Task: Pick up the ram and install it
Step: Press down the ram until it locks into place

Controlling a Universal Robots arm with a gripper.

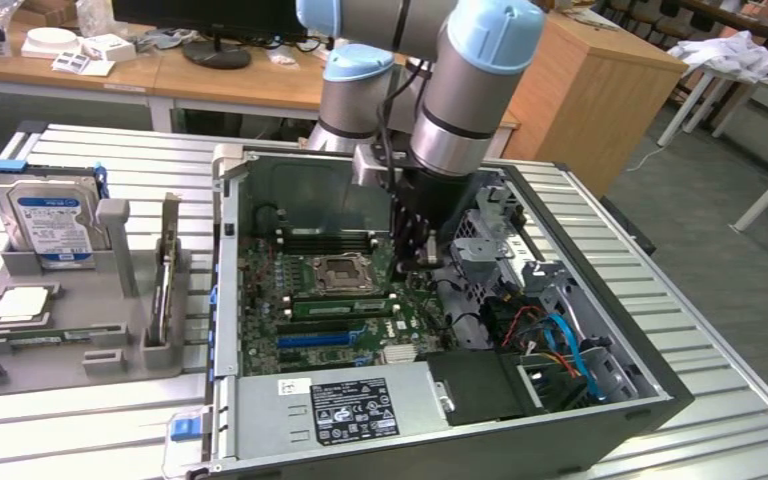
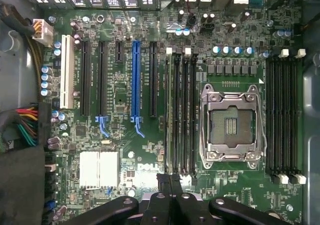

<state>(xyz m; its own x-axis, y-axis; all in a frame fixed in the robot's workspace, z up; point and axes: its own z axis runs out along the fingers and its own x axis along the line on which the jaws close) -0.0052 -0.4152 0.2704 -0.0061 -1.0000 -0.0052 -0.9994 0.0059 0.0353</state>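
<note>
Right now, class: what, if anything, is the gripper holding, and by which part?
Nothing that shows: the gripper is shut with nothing between its fingers, above the motherboard.

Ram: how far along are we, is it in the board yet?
Looks done: the ram appears to stand in a slot beside the CPU socket, so pickup and placement seem finished. In hand: the gripper, shut, sits over one end of that slot bank, holding nothing visible. Left: I cannot tell whether the stick is fully seated.
</note>
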